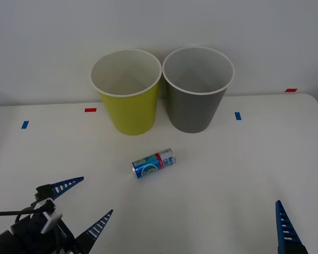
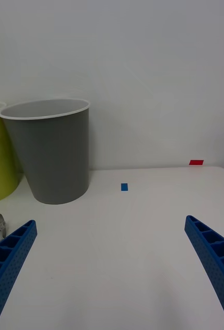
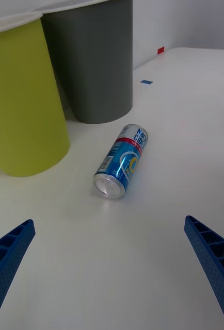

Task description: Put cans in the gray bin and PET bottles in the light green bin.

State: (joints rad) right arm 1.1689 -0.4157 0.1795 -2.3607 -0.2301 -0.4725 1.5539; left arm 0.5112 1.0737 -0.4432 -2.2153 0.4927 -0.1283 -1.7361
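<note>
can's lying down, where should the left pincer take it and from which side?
Take the can mid-body, across its round side, coming from above. It lies on its side on the table, apart from both bins, silver end toward the open left pincer.

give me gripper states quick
left gripper: open, holding nothing, near the can
right gripper: open, holding nothing

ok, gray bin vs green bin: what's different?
Colour: the gray bin is dark gray outside, the green bin yellow-green. Side: the gray bin stands to the robot's right of the green bin. Shared: same tapered round shape, white rims, upright, nothing visible inside.
</note>
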